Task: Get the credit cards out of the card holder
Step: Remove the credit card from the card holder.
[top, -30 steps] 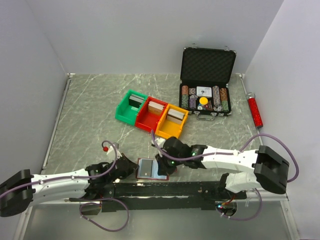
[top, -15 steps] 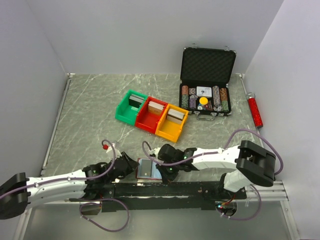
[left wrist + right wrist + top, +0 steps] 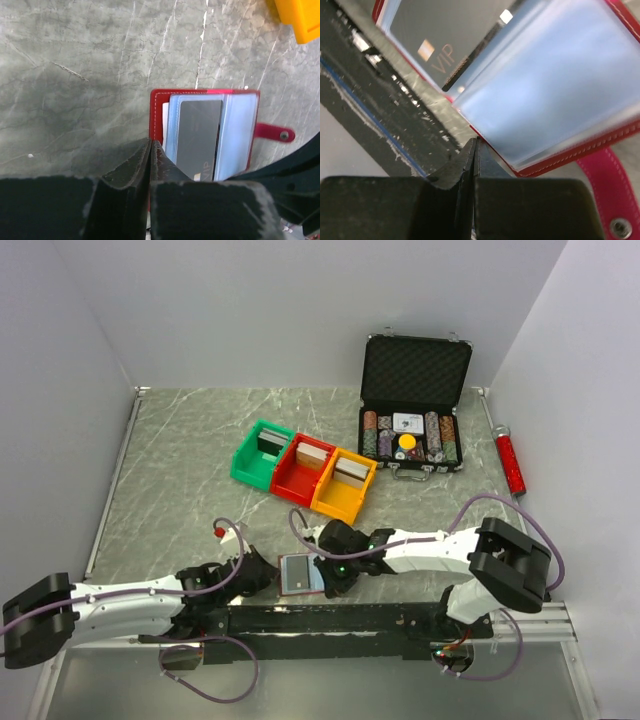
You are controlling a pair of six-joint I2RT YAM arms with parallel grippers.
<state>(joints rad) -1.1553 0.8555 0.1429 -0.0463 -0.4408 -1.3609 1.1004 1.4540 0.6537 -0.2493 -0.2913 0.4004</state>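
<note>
The card holder lies open at the table's near edge, a red wallet with a strap tab. A grey card marked VIP sits in its left half, with a pale blue glossy leaf beside it. The card, the leaf and the tab also show in the right wrist view. My left gripper is shut and empty, its tips at the wallet's left edge. My right gripper is shut and empty, its tips at the wallet's red rim, beside the black rail. From above, the left gripper and the right gripper flank the wallet.
Green, red and yellow bins with card decks stand mid-table. An open black chip case is at the back right, and a red tube by the right wall. A black rail runs along the near edge.
The right gripper has come down against the wallet's right side. The left gripper has turned a little, and the wallet has edged right between the two grippers.
</note>
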